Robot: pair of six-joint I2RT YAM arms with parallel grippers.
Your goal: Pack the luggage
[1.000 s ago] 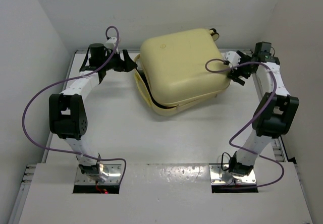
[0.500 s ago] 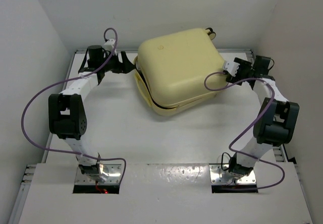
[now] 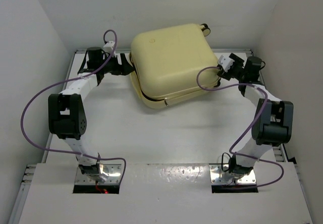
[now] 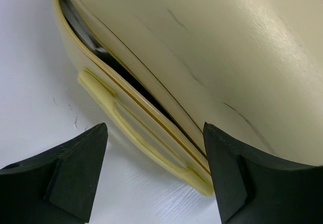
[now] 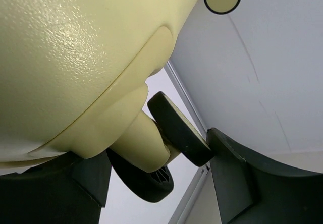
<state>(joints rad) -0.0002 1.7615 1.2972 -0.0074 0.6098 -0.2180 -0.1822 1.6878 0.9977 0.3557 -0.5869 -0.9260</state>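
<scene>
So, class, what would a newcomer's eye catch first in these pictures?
The big cream-yellow luggage, lid nearly shut, fills the far middle of the white table. The left gripper stands open by its side handle; the right gripper straddles a black wheel at its corner.

The luggage is cream-yellow, its wheels black, its lining seemingly dark, the cables purple.

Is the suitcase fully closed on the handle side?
No, the left wrist view shows a dark gap between the two shells of the suitcase above its handle.
</scene>
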